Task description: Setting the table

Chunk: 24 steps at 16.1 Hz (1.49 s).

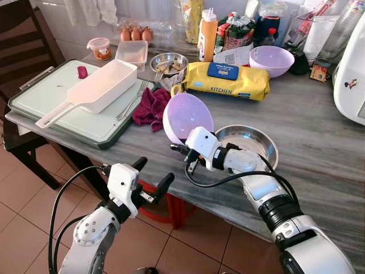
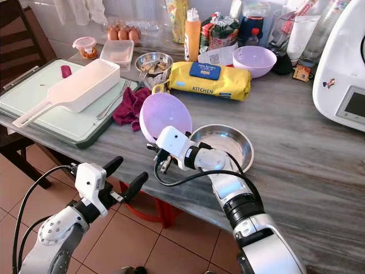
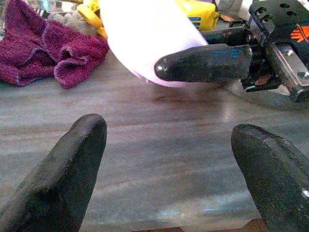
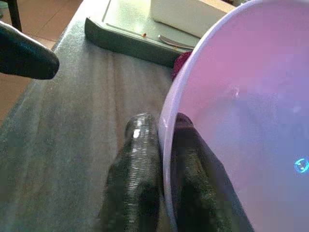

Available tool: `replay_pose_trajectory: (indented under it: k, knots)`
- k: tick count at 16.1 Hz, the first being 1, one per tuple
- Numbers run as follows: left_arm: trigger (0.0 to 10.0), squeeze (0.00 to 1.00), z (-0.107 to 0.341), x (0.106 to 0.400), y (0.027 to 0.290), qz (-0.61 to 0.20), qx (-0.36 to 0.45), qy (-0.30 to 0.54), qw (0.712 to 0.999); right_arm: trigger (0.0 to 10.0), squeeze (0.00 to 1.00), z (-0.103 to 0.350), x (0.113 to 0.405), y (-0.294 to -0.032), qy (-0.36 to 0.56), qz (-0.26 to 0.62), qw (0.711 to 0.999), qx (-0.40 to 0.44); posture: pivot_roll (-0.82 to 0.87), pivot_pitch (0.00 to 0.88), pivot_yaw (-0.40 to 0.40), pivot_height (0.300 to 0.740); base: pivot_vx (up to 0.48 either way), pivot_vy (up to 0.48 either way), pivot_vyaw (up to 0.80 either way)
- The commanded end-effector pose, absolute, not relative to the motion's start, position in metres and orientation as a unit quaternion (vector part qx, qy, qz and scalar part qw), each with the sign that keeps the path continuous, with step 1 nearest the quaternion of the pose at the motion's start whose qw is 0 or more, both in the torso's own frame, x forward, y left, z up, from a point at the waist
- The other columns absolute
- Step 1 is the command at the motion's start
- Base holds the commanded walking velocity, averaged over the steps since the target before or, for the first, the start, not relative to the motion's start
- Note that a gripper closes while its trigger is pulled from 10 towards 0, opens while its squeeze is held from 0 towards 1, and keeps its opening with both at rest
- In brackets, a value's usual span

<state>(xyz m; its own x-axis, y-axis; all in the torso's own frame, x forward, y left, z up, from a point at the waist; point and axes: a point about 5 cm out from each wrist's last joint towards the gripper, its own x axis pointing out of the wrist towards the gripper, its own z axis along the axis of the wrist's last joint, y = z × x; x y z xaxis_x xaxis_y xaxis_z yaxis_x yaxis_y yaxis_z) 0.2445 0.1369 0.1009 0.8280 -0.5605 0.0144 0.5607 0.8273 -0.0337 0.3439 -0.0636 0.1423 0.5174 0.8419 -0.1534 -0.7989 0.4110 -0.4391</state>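
A lilac plastic bowl [image 1: 187,117] stands tilted on its edge above the front part of the grey marble table [image 1: 308,131]. My right gripper [image 1: 181,149] is shut on the bowl's rim, one finger [image 4: 140,154] outside the wall and one inside. Just behind and to the right of it, an empty steel bowl [image 1: 251,140] sits on the table. My left gripper [image 1: 153,174] is open and holds nothing. It hovers just off the table's front edge, to the left of and lower than the held bowl [image 3: 145,43].
A green board [image 1: 51,97] at the left carries a white scoop container [image 1: 97,88] and a fork. A maroon cloth [image 1: 149,108], a yellow KITCHEN pack [image 1: 228,80] and a second lilac bowl [image 1: 272,60] lie behind. A white appliance [image 1: 351,74] stands at the right.
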Motion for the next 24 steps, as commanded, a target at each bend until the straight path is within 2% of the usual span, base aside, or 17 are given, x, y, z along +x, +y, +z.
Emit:
replay_pose_trajectory:
  k: [1,2,7,16,24]
  knots:
    - [10.0,0.0,0.103,0.243,0.137,-0.298,-0.018,-0.002,0.954,10.0,0.96,0.151,0.345,-0.058,-0.064,0.494,0.833,-0.24,0.02,0.136,0.03,0.74,0.0,0.0,0.0]
    - [10.0,0.0,0.103,0.244,0.136,-0.299,-0.018,0.0,0.954,10.0,1.0,0.151,0.343,-0.057,-0.066,0.499,0.83,-0.241,0.02,0.137,0.031,0.74,0.0,0.0,0.0]
    - [10.0,0.0,0.103,0.245,0.135,-0.3,-0.019,0.0,0.954,10.0,1.0,0.154,0.345,-0.06,-0.074,0.491,0.83,-0.254,0.01,0.131,0.028,0.74,0.0,0.0,0.0]
    - [10.0,0.0,0.104,0.251,0.131,-0.302,-0.022,-0.006,0.953,10.0,1.0,0.187,0.35,-0.072,-0.144,0.421,0.863,-0.241,0.0,0.115,0.029,0.74,0.0,0.0,0.0]
    - [10.0,0.0,0.104,0.255,0.129,-0.302,-0.023,-0.01,0.953,10.0,1.0,0.197,0.348,-0.075,-0.166,0.396,0.871,-0.238,-0.01,0.104,0.03,0.74,0.0,0.0,0.0]
